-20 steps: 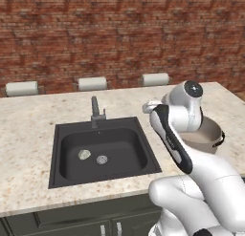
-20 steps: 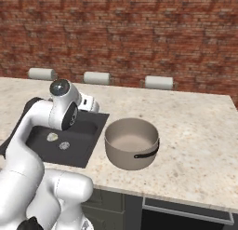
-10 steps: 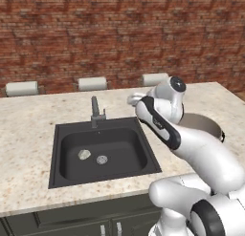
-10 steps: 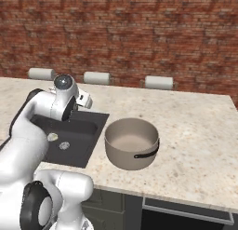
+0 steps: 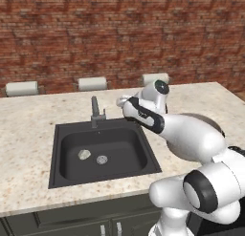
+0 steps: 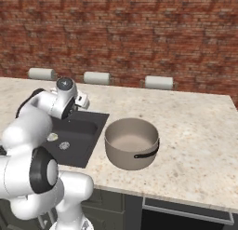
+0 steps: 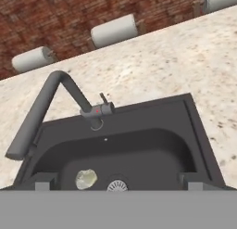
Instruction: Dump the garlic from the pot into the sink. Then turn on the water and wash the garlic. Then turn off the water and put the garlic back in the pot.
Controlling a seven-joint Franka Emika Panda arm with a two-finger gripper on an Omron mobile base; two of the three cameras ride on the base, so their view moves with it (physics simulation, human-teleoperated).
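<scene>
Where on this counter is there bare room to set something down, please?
The counter right of the pot lies bare to its edge, as does the stretch left of the sink. Behind the faucet it is open up to the stool backs. The basin is open except near the garlic and drain.

No readable text anywhere.
No labels, brands, nos. or signs legible on any surface in any view.
</scene>
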